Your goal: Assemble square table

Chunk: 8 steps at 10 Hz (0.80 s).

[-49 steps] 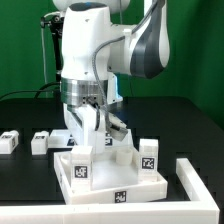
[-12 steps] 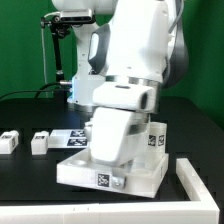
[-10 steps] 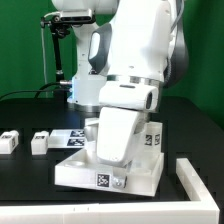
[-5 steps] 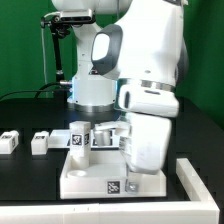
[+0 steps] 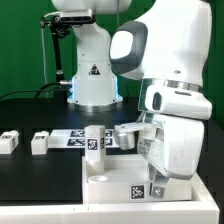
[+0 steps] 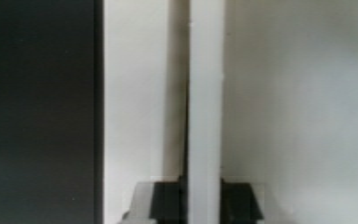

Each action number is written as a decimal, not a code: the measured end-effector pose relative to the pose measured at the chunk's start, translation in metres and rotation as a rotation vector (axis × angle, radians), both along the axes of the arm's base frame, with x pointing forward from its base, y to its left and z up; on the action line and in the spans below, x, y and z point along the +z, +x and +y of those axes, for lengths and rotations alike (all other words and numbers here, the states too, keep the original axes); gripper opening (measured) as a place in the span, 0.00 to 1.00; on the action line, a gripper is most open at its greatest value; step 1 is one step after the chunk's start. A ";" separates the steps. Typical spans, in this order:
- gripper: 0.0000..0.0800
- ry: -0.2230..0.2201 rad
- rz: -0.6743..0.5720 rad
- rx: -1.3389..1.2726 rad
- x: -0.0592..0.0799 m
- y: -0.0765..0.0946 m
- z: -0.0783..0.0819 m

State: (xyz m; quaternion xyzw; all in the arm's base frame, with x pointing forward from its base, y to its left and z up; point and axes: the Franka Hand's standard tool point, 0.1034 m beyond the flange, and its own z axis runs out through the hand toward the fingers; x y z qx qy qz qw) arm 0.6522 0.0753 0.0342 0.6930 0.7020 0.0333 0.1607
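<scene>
The square table's white tray-like top [image 5: 105, 190] lies near the front of the black table, with a tag on its front wall. One short white leg [image 5: 95, 140] stands upright at its far side. A second leg [image 5: 125, 136] beside it is partly hidden by my hand. Two loose legs [image 5: 8, 141] [image 5: 40, 142] lie at the exterior view's left. My gripper [image 5: 152, 176] reaches down at the top's right side, mostly hidden by the wrist. In the wrist view my gripper [image 6: 197, 200] is shut on the top's thin raised rim [image 6: 197, 100], with a dark finger [image 6: 158, 203] on each side.
The marker board [image 5: 72, 138] lies flat behind the top, between the loose legs and the upright leg. The robot's base [image 5: 95, 70] stands at the back, with a dark stand and cables to its left. My bulky wrist fills the exterior view's right side.
My arm has swung toward the exterior view's right, keeping its hold on the rim. The top has turned and slid right with it, carrying the upright legs.
</scene>
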 end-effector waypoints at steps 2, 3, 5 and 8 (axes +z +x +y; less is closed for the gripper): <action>0.09 0.006 -0.005 -0.021 0.002 0.002 0.002; 0.21 0.006 -0.011 -0.023 0.006 0.004 0.000; 0.38 0.004 -0.016 -0.031 0.020 0.007 -0.002; 0.75 -0.022 0.001 -0.055 0.059 0.012 -0.018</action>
